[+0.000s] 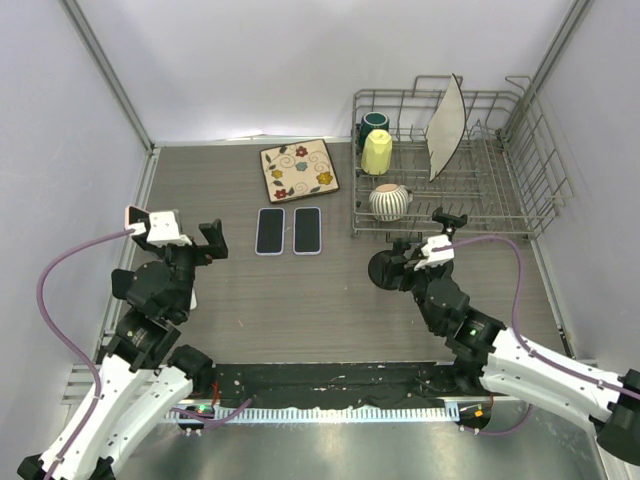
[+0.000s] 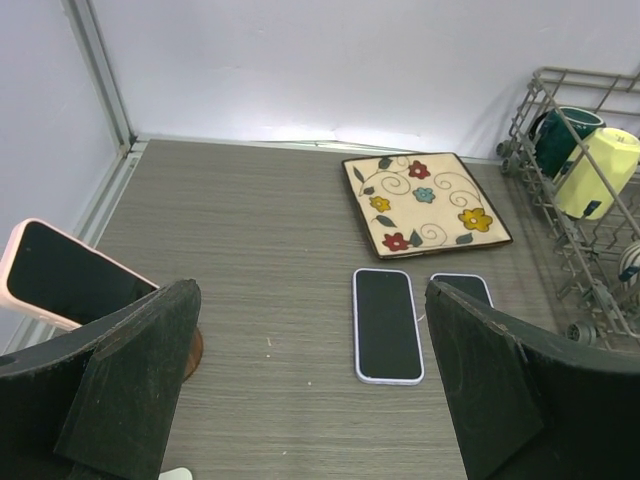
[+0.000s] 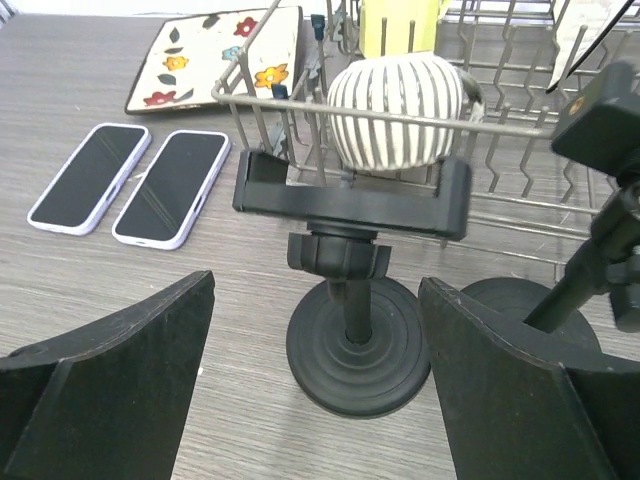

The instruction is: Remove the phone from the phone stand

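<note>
Hanging released above the table, my right claw (image 3: 315, 290) spreads its jaws either side of a black phone stand (image 3: 350, 195) whose clamp is empty. My left claw (image 2: 312, 300) gapes wide too, gripping nothing. The pink-cased phone (image 2: 60, 275), which I judge is left to lift, leans on a brown-footed stand (image 2: 193, 350) just beside my left finger. Two other phones (image 3: 88, 177) lie flat between us. The dish rack (image 3: 520, 128) holds a striped bowl (image 3: 395, 95), yellow cup (image 2: 595, 170), green mug (image 2: 565, 135) and a plate (image 1: 447, 125) propped upright in its wires.
</note>
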Available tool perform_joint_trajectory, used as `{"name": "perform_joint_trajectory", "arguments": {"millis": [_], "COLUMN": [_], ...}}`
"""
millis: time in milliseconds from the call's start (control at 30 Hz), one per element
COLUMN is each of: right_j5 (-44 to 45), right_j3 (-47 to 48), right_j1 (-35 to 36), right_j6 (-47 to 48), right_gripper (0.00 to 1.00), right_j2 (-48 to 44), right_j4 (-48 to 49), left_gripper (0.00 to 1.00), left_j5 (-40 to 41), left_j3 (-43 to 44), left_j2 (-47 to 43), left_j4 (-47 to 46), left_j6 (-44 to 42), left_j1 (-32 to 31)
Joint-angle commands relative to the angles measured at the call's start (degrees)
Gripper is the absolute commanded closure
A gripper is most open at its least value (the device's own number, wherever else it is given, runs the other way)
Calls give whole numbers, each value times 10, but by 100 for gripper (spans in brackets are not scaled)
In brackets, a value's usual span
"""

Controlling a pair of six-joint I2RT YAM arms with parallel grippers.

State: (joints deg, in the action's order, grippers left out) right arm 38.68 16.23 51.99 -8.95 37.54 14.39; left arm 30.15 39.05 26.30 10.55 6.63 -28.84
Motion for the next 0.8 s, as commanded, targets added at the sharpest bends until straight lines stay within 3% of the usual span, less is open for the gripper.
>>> {"name": "perform_joint_trajectory", "arguments": {"millis": [0,267,567,767], "right_j5": [11,47,69,62], "right_j3": [54,117,110,101], "right_j1": [-2,-2,-2,-2], "right_j6": [-51,-60,-48,-67], "right_gripper": [11,10,11,11], "right_j2": [-63,-142,-178,-223], "right_j4": [-114,-224,-234,-250], "left_gripper": [0,0,0,0], "left_j5": [29,73,281,235], "left_j3": [8,33,161,150], "left_j2": [15,79,230,233], "left_j4": [-16,13,176,151], "left_j6": [4,45,221,225], "left_j1": [4,5,40,131]}}
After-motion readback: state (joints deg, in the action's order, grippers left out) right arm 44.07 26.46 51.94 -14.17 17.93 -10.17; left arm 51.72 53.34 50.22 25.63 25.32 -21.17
